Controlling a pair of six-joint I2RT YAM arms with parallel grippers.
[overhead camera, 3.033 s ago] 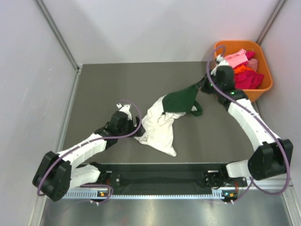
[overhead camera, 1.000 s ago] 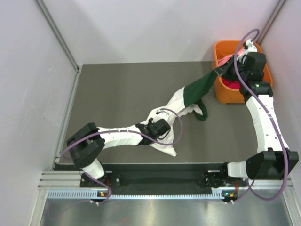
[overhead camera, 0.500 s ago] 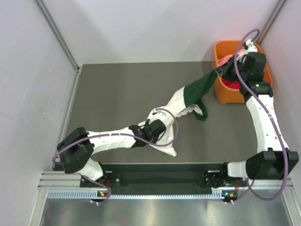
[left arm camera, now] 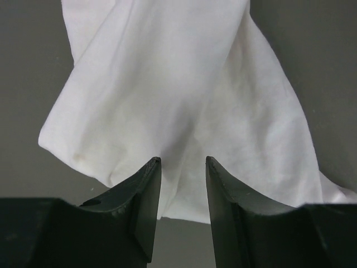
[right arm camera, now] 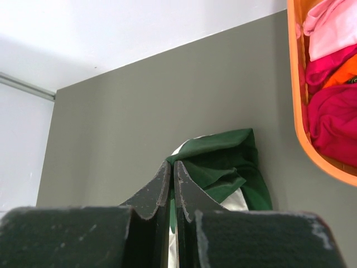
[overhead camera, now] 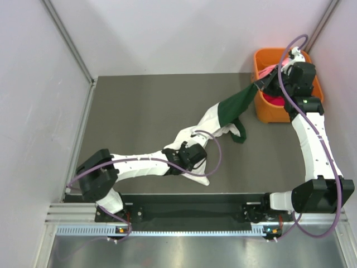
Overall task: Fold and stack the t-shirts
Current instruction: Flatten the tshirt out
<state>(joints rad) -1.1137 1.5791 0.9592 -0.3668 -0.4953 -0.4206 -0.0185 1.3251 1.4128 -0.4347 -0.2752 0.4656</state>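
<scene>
Dark green part of t-shirt (overhead camera: 231, 106) pinched in right gripper (right arm camera: 172, 167), stretched toward 2 o'clock by orange bin (overhead camera: 258, 109), joined to its cream-white part near 6 o'clock. Left gripper (left arm camera: 181, 162) spread over cream cloth. Straightening step, likely; next, clamp cream hem, pull straight.

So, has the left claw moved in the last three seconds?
Yes. In the top view the left claw has travelled right, toward the orange bin, from bare table to over the near end of the white part of the t-shirt.
</scene>
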